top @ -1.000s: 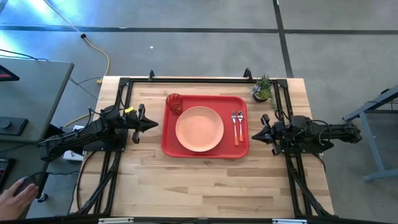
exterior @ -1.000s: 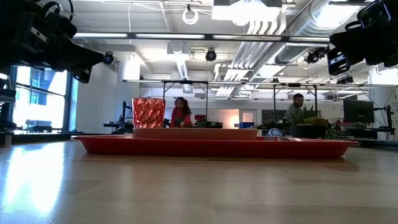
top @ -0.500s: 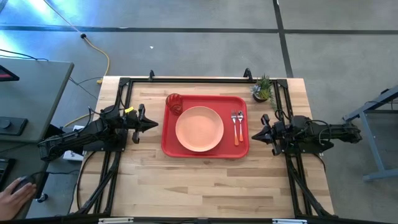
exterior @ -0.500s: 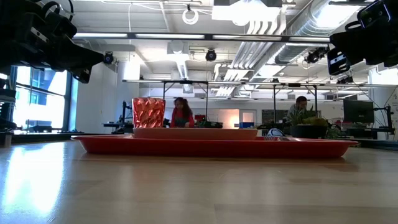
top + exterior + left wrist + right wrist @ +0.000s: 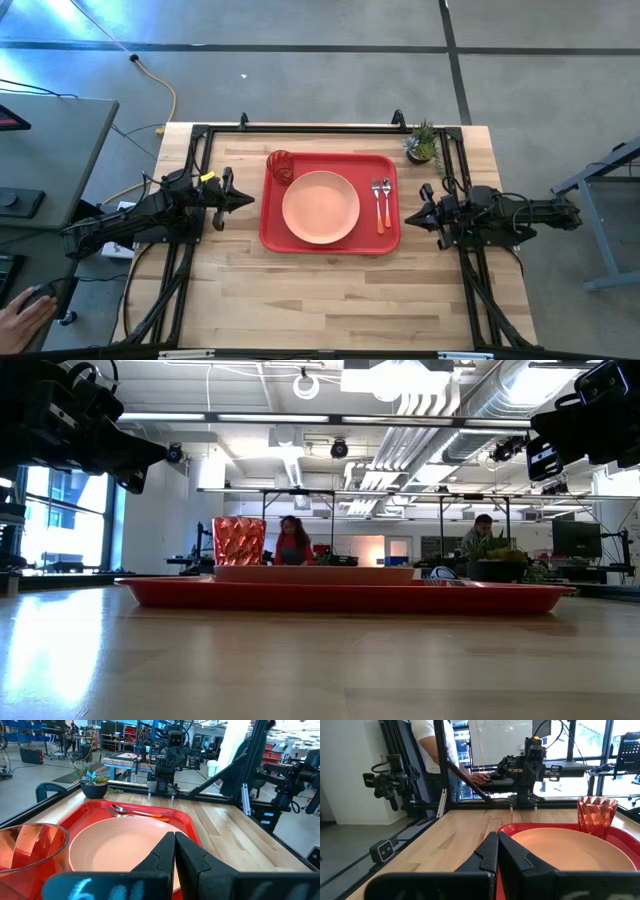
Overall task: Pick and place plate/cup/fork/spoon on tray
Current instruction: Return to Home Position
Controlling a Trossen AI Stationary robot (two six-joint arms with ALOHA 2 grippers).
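Observation:
The red tray (image 5: 272,232) lies in the middle of the table. On it rest the peach-pink plate (image 5: 320,207), the red-orange cup (image 5: 280,166) at its far left corner, and the fork (image 5: 378,203) and spoon (image 5: 386,200) side by side at its right. My left gripper (image 5: 248,200) is shut and empty, raised off the table left of the tray. My right gripper (image 5: 408,217) is shut and empty, raised right of the tray. The plate (image 5: 120,851) and cup (image 5: 27,845) show in the left wrist view, the plate (image 5: 570,847) and cup (image 5: 596,811) in the right wrist view.
A small green potted plant (image 5: 422,146) stands at the table's far right corner. Black arm frames (image 5: 200,140) run along the left, right and far edges. A person's hand (image 5: 20,318) shows off the table at the near left. Bare wood lies near the tray's front.

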